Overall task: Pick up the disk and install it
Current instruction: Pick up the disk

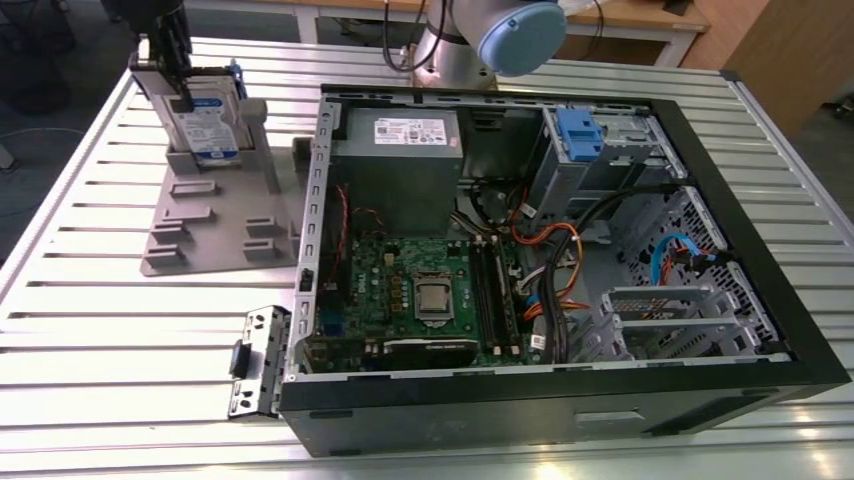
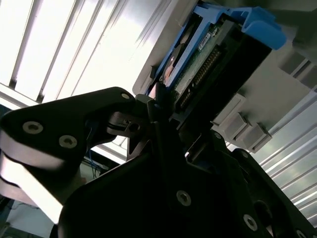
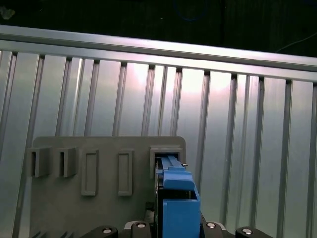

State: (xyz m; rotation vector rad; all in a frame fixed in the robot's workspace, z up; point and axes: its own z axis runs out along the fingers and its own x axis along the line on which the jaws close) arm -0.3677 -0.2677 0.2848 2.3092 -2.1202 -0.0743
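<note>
The gripper (image 2: 181, 119) has its black fingers (image 2: 148, 106) drawn in on the disk (image 2: 198, 64), pinching it by its broad faces. In the second wrist view one fingertip lies against the drive's broad face, just beside the row of connector pins. The opposite fingertip is mostly hidden behind the drive's body.

Between the fingers the disk stands on edge, with its blue carrier frame (image 3: 177, 198) running along its rim in the first wrist view. In the exterior view the fingers grip the upper end of the disk (image 1: 203, 120), and its white-and-blue label faces the camera.

Directly below the fingers sits the grey stand (image 1: 214, 230), a flat base with raised slots and posts. The end of the disk farthest from the fingers reaches one of these slots (image 3: 166, 158). Whether it rests in the slot or hangs just clear of it cannot be told.

Under and beyond the stand spreads the slatted metal table (image 1: 107, 330).

Farther from the fingers, toward the exterior view's right, an open computer case (image 1: 747, 290) lies on its side. The part of it nearest the fingers holds a grey metal box (image 1: 400, 165) with a white sticker, and the green motherboard (image 1: 414, 290) lies beside that. Farther off, a small blue latch (image 1: 577, 130) sits in the drive bay. Behind the case stands the arm's base (image 1: 501, 30).
</note>
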